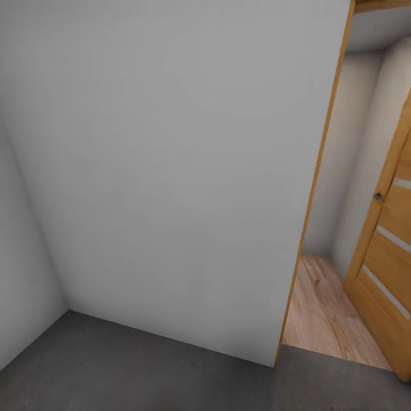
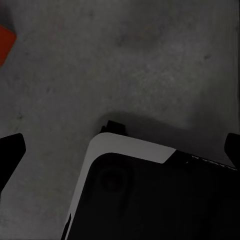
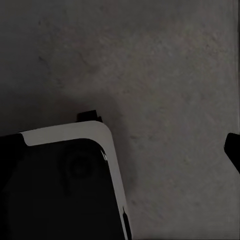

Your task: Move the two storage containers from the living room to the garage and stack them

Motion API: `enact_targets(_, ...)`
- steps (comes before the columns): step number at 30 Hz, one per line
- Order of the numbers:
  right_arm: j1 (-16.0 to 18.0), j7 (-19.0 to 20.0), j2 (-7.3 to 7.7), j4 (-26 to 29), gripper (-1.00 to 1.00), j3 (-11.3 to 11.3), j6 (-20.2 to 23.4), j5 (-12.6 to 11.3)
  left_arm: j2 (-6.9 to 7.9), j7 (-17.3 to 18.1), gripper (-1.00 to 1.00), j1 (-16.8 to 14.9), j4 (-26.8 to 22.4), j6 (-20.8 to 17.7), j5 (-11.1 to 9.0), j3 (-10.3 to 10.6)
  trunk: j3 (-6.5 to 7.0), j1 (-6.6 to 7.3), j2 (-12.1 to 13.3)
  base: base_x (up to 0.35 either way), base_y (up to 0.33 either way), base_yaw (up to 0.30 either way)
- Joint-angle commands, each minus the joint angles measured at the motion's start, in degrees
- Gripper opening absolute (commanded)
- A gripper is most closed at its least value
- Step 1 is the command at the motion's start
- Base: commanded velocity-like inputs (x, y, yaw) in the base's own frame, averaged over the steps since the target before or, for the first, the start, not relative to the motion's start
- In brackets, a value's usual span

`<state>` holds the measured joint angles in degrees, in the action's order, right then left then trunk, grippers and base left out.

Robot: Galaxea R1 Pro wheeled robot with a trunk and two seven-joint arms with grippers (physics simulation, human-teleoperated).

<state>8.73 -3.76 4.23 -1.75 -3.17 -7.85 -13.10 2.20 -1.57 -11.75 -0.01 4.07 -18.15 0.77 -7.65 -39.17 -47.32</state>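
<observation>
A red-orange corner of a storage container (image 2: 5, 42) shows at the edge of the left wrist view, resting on the dark grey concrete floor (image 2: 150, 65). My left gripper (image 2: 121, 149) hangs open above that floor, its two dark fingertips (image 2: 11, 150) far apart with nothing between them. In the right wrist view my right gripper (image 3: 120, 150) also points down at the concrete floor (image 3: 170, 75); one fingertip (image 3: 233, 149) shows at the frame's edge, spread wide, holding nothing. The head view looks at a plain grey-white garage wall (image 1: 171, 160).
My own dark base with a white rim (image 2: 125, 150) sits under both wrists. On the right of the head view a wood-framed doorway (image 1: 311, 217) opens onto light wood-plank flooring (image 1: 319, 308), with a wooden door (image 1: 388, 257) swung open. A wall corner (image 1: 34, 240) closes the left.
</observation>
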Motion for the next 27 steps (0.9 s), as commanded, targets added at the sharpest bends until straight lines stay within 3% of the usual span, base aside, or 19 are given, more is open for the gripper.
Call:
enact_targets(1,0.1,0.0,-0.02,-0.2,1.00,-0.3,-0.3,-0.4,0.00,-0.1,1.00,0.0,0.0,0.2,-0.2,0.1,-0.08,-0.01,-0.1,0.000,0.000,-0.287)
enact_targets(27,0.1,0.0,0.06,-0.2,1.00,-0.3,-0.3,-0.4,-0.08,-0.2,1.00,0.0,0.0,0.5,-0.2,0.1,-0.08,-0.01,-0.1,0.000,0.000,-0.294)
